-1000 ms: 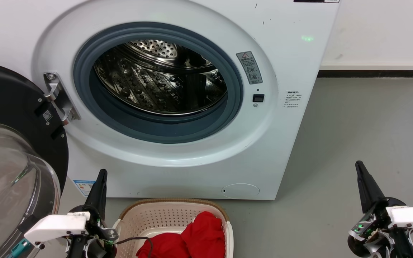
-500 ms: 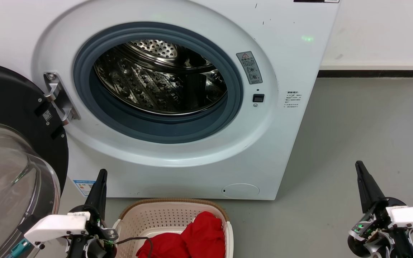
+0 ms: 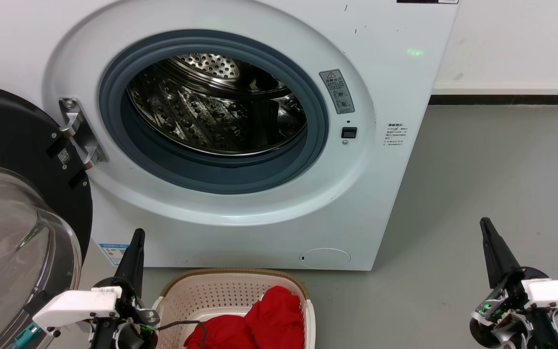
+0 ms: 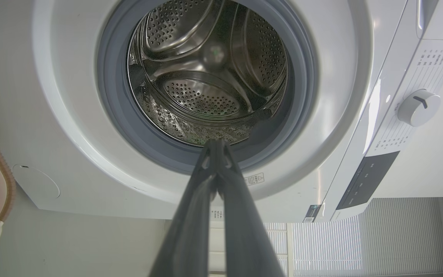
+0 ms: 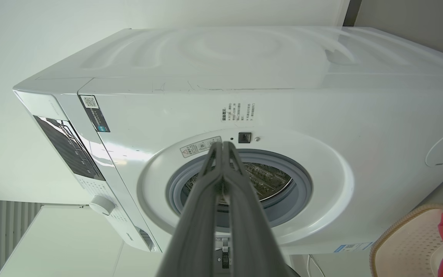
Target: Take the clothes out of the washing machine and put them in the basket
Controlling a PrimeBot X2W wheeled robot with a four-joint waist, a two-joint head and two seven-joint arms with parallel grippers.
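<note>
Left tool [image 3: 137, 237] and right tool [image 3: 485, 228], both closed, flank clothes [image 3: 269, 315] in the basket [image 3: 230, 272].

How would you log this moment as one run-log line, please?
washing machine: open, looks empty | clothes: in basket | left gripper: shut, empty | right gripper: shut, empty | task: looks done

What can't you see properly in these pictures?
- Head view: the bottom edge cuts off the basket and the clothes, so their number is unclear.
- Head view: the gasket hides the front floor of the drum.
- Left wrist view: the shut left tool covers part of the drum's lower edge.
- Head view: the warning sticker has print too small to read.
</note>
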